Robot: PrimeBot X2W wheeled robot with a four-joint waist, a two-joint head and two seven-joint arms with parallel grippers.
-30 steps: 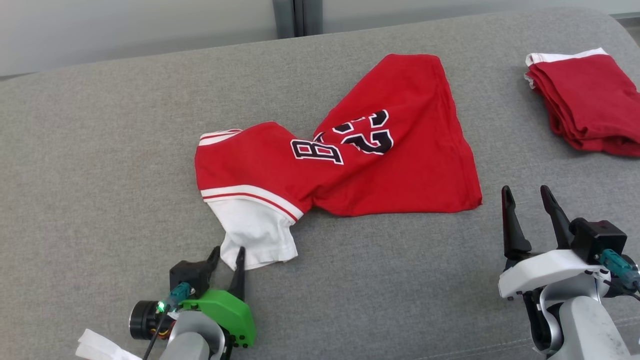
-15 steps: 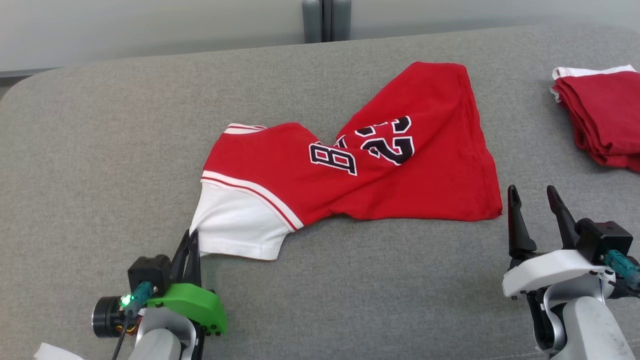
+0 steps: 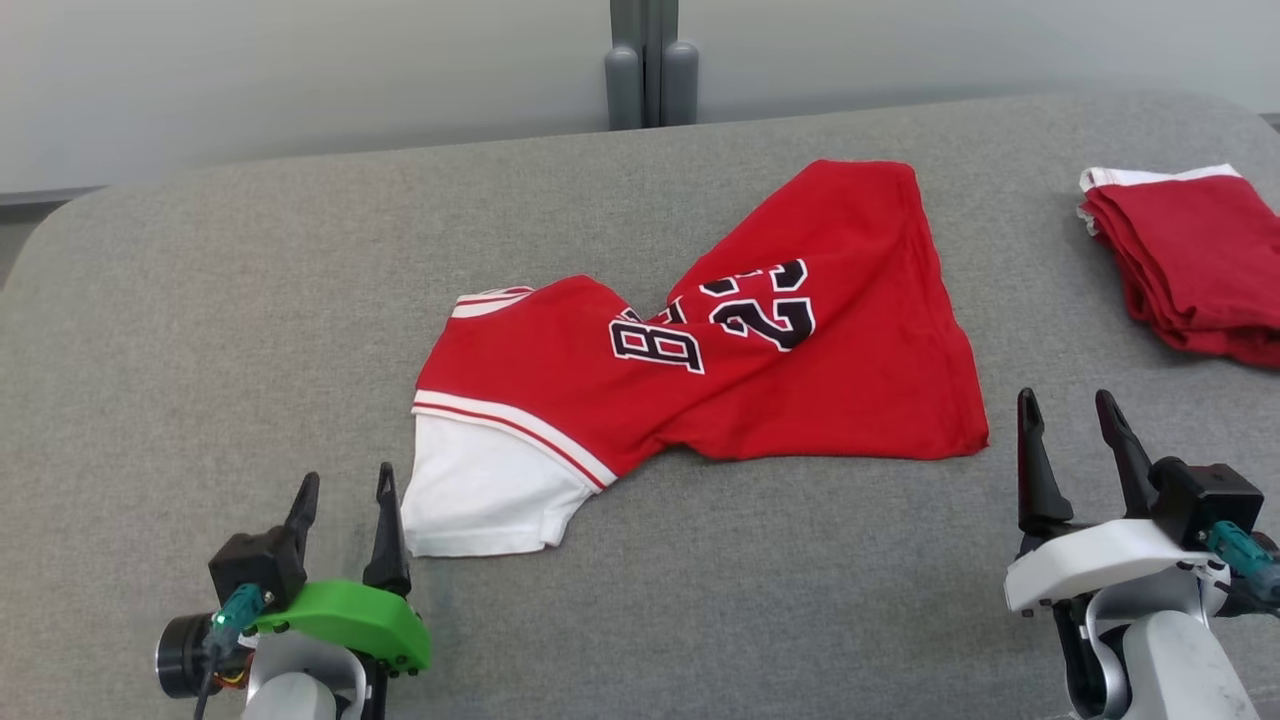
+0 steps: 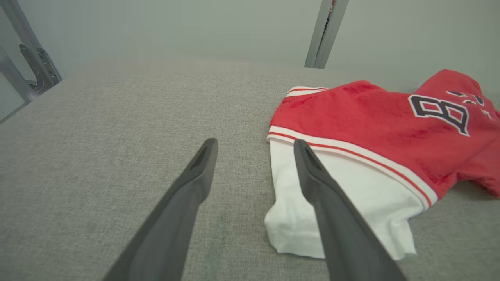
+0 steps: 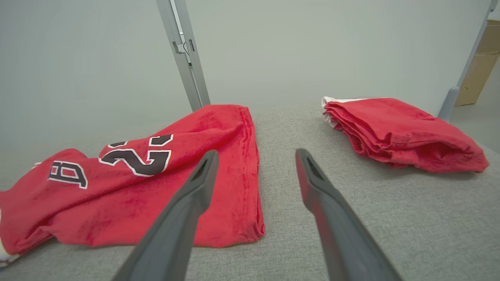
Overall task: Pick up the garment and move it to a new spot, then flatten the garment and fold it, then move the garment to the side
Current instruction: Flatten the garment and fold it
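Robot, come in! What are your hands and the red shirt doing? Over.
Left hand open beside white sleeve. Right hand open, empty. Red black-numbered cloth jersey twisted, unfolded. Folded red cloth pile off right, clear.

**Q:** what colour's the jersey (image 3: pixel 820 400)?

**A:** red, with a white sleeve (image 3: pixel 480 490), red-and-white stripe trim and black lettering (image 3: pixel 660 345) edged white. The folded stack (image 3: pixel 1190 260) is red with a white edge. The cushion (image 3: pixel 200 330) is grey. My left gripper (image 3: pixel 347 478) has a green mount, my right gripper (image 3: pixel 1064 398) a white one.

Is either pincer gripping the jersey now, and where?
Nothing is held. The jersey lies free; the left pincer stands open beside its white sleeve, and the right pincer is open too.
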